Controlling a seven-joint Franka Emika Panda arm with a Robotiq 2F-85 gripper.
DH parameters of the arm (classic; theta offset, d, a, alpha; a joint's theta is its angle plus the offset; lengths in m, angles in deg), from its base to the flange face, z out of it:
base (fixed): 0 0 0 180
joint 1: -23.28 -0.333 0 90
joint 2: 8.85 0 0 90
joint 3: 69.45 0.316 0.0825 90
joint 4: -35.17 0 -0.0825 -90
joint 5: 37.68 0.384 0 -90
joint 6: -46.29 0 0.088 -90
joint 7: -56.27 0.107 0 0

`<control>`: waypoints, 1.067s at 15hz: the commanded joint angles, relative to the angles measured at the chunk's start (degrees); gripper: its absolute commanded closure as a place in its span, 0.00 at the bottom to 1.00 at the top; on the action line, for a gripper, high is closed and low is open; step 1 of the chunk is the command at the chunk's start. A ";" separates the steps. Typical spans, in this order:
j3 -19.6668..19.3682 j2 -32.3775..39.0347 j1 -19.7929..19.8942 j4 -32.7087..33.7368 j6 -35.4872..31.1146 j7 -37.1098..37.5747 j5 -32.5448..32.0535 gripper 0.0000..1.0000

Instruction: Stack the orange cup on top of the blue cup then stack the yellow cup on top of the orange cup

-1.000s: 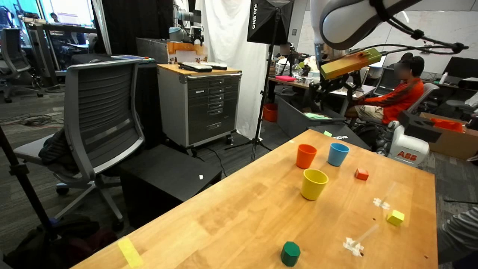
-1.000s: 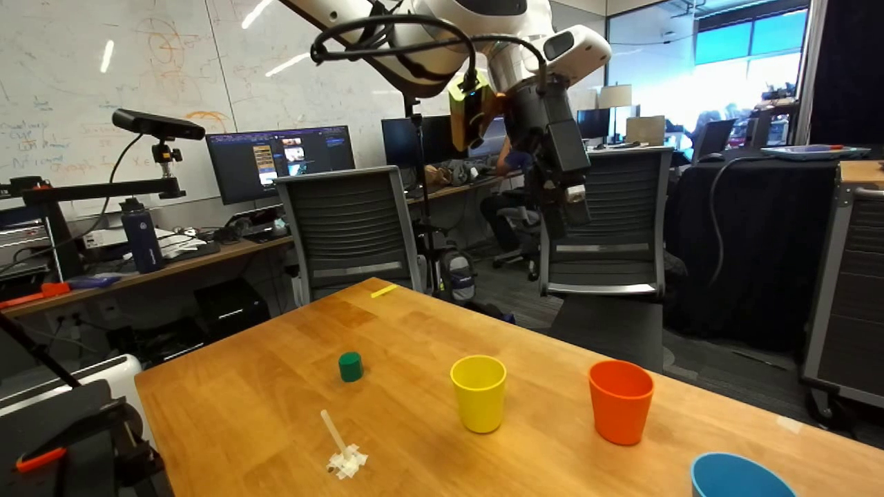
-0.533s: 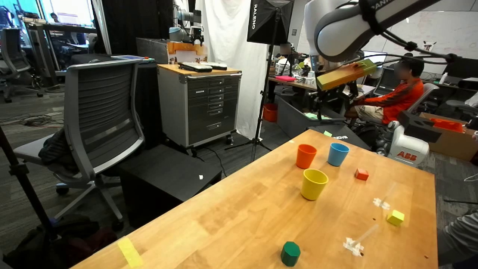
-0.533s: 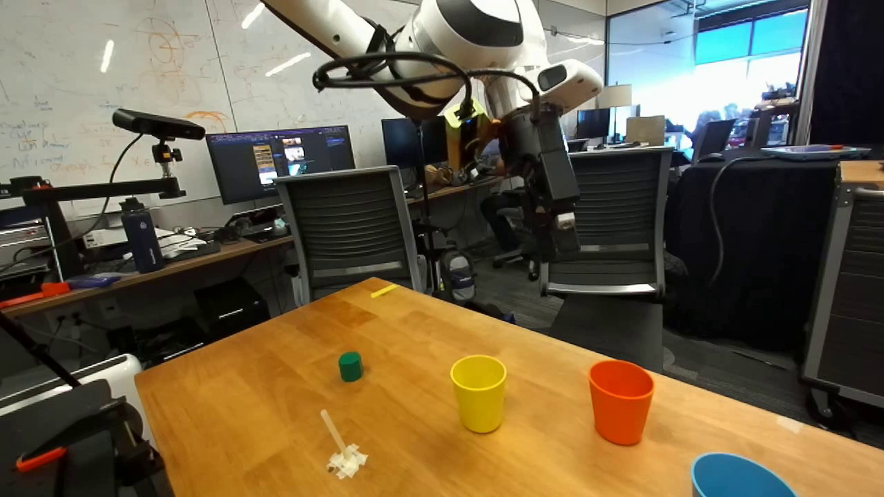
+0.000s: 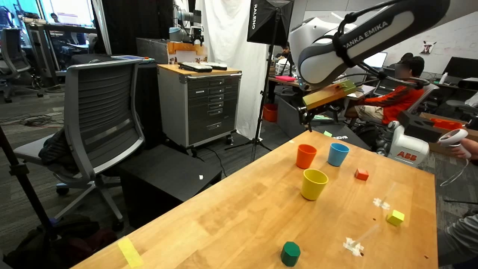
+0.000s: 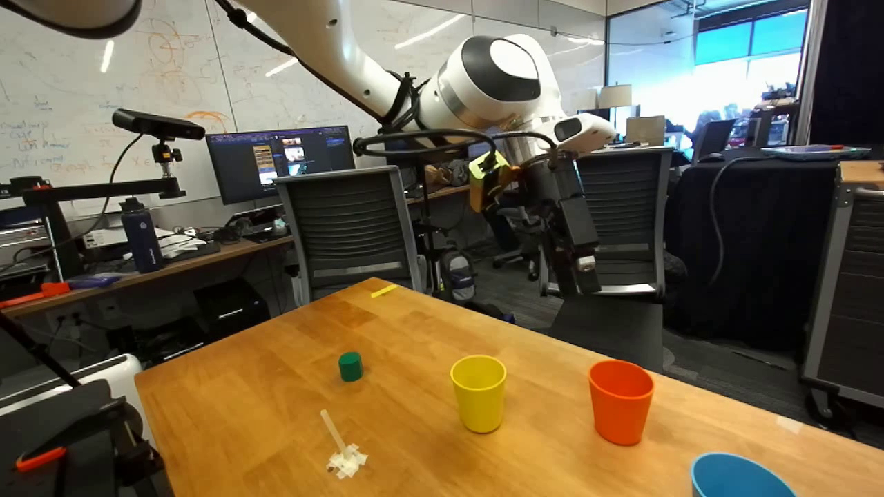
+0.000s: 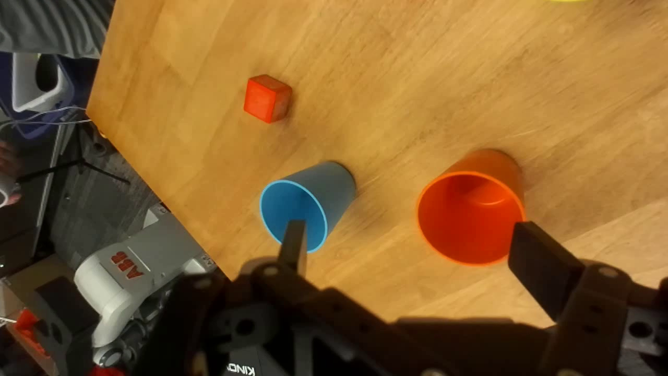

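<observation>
I have my gripper (image 7: 409,235) spread wide, empty, higher than the orange cup (image 5: 306,158), blue cup (image 5: 337,157) and yellow cup (image 5: 313,188) standing apart on the wooden table (image 5: 242,213).

I see a washed-out window (image 6: 753,52) and light streaks on the whiteboard (image 6: 152,83); in my wrist view the tool (image 7: 420,256) looks dark, slightly blurred, against the bright tabletop (image 7: 365,68).

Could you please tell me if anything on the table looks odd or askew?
The orange cup, blue cup and yellow cup stand upright, and no spill shows. Two pale sticks do look odd: they slant up from ragged tape, like makeshift fixtures.
</observation>
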State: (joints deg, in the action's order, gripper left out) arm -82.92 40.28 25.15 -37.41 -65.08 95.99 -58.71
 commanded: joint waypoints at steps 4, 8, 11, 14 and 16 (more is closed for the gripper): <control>-1.89 13.13 1.58 20.31 7.60 -1.39 2.39 0.00; -1.46 18.82 2.50 28.89 12.34 -1.18 4.66 0.00; -1.66 22.90 2.92 34.92 15.53 -0.81 5.59 0.00; -1.45 27.17 3.92 41.68 19.35 -0.79 5.01 0.00; -2.25 27.89 3.72 42.46 20.00 -0.52 5.12 0.00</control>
State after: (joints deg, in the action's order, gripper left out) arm -84.05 63.78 28.23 -3.04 -48.73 95.88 -54.44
